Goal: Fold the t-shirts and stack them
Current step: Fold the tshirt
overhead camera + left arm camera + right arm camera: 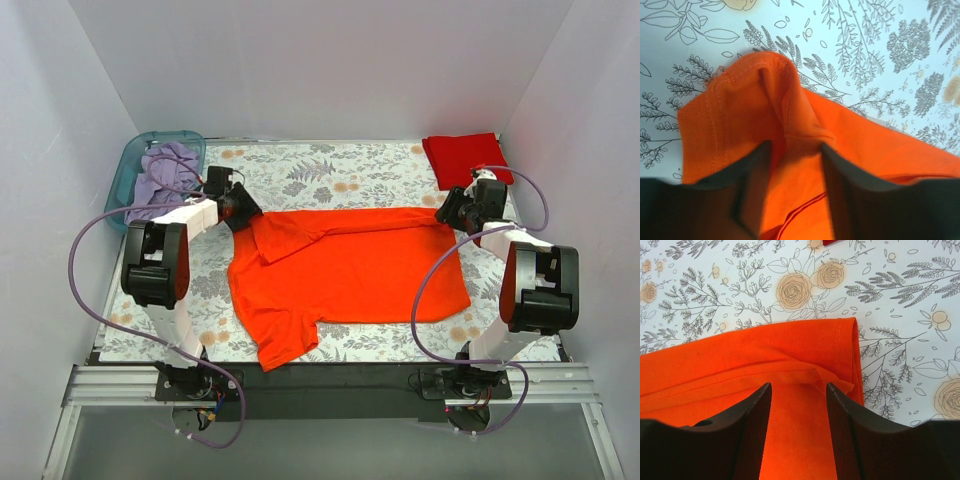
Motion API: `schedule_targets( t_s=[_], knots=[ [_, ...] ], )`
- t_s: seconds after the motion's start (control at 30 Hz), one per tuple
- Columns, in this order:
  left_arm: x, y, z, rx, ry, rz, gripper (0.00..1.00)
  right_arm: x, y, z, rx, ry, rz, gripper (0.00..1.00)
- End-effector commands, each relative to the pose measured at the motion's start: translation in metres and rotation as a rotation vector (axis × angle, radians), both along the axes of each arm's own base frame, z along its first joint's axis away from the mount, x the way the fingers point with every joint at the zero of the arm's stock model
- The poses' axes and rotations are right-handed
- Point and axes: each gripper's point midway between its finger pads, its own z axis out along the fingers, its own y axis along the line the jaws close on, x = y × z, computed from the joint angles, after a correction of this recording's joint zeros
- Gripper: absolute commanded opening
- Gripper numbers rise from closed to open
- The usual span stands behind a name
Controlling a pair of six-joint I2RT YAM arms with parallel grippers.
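We find the orange t-shirt (350,275) spread flat across the flowered table (330,165), its far edge turned over. The left claw (238,208) straddles its far left corner and the right claw (452,212) its far right corner. Both are parted, and neither is clamped on cloth. They are placed, we judge, to lift one edge evenly. The red t-shirt (465,158) lies folded in the far right corner, a likely base for the stack.

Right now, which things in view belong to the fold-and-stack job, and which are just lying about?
Job:
orange t-shirt, spread mid-table, far edge turned over
red t-shirt, folded, far right corner
teal bin, far left corner
purple cloth in the bin

Lying about:
flowered table cover
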Motion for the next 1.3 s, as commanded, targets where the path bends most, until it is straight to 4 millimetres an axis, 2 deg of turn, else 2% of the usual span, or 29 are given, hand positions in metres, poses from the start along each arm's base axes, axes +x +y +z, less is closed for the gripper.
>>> schedule_targets(
  t_s=[0.0, 0.07, 0.1, 0.17, 0.2, 0.23, 0.27, 0.33, 0.37, 0.43, 0.53, 0.6, 0.77, 0.87, 0.9, 0.97, 1.03, 1.07, 1.13, 1.17, 1.2, 1.27],
  knots=[
    [0.013, -0.003, 0.02, -0.014, -0.056, -0.011, 0.36, 0.005, 0.004, 0.015, 0.03, -0.062, 0.001, 0.55],
    [0.011, -0.003, 0.03, -0.016, -0.076, -0.011, 0.25, 0.002, 0.003, 0.014, 0.031, -0.061, 0.001, 0.54],
    [0.008, -0.002, 0.032, -0.015, -0.079, -0.01, 0.16, 0.002, 0.003, 0.014, 0.031, -0.061, 0.002, 0.54],
    [-0.003, -0.001, 0.032, -0.017, -0.073, -0.01, 0.1, 0.0, 0.003, 0.014, 0.028, -0.062, 0.01, 0.54],
    [-0.006, 0.0, 0.042, -0.02, -0.095, -0.005, 0.05, 0.001, 0.003, 0.014, 0.026, -0.066, 0.013, 0.54],
    [-0.011, 0.0, 0.044, -0.026, -0.095, 0.004, 0.01, 0.0, 0.004, 0.015, 0.026, -0.067, 0.018, 0.54],
    [-0.02, 0.002, 0.037, -0.026, -0.075, 0.012, 0.01, 0.0, 0.003, 0.014, 0.023, -0.066, 0.021, 0.54],
    [-0.029, 0.004, 0.043, -0.029, -0.086, 0.031, 0.0, -0.002, 0.004, 0.013, 0.025, -0.065, 0.025, 0.54],
    [-0.037, 0.008, 0.036, -0.019, -0.069, 0.043, 0.0, -0.003, 0.004, 0.012, 0.024, -0.062, 0.028, 0.54],
    [-0.042, 0.011, 0.036, -0.011, -0.071, 0.059, 0.0, -0.005, 0.005, 0.01, 0.025, -0.059, 0.029, 0.54],
    [-0.054, 0.014, 0.022, -0.009, -0.036, 0.078, 0.0, -0.007, 0.004, 0.008, 0.023, -0.055, 0.029, 0.54],
    [-0.061, 0.016, 0.008, -0.005, -0.009, 0.101, 0.04, -0.009, 0.005, 0.004, 0.022, -0.047, 0.032, 0.54],
    [-0.06, 0.029, -0.012, 0.031, 0.008, 0.17, 0.11, -0.011, 0.006, -0.001, 0.02, -0.035, 0.046, 0.54],
    [-0.051, 0.036, -0.003, 0.017, -0.022, 0.197, 0.2, -0.008, 0.007, 0.007, 0.008, -0.059, 0.066, 0.54],
    [-0.047, 0.039, 0.002, 0.015, -0.042, 0.198, 0.3, -0.007, 0.008, 0.01, 0.006, -0.066, 0.073, 0.54],
    [-0.033, 0.038, 0.016, 0.011, -0.08, 0.185, 0.39, -0.001, 0.009, 0.019, 0.008, -0.091, 0.092, 0.54],
    [-0.024, 0.037, 0.02, 0.018, -0.092, 0.167, 0.47, 0.004, 0.014, 0.027, 0.021, -0.11, 0.115, 0.54],
    [-0.015, 0.036, 0.027, 0.016, -0.114, 0.163, 0.48, 0.01, 0.015, 0.032, 0.026, -0.124, 0.122, 0.54],
    [-0.009, 0.037, 0.02, 0.028, -0.099, 0.154, 0.48, 0.016, 0.016, 0.037, 0.034, -0.134, 0.126, 0.54],
    [-0.001, 0.036, 0.025, 0.029, -0.113, 0.15, 0.48, 0.023, 0.015, 0.039, 0.038, -0.139, 0.122, 0.53],
    [0.001, 0.036, 0.014, 0.036, -0.09, 0.146, 0.48, 0.026, 0.014, 0.04, 0.042, -0.141, 0.119, 0.53],
    [0.006, 0.031, 0.014, 0.018, -0.086, 0.123, 0.47, 0.033, 0.013, 0.037, 0.046, -0.134, 0.113, 0.53]
  ],
)
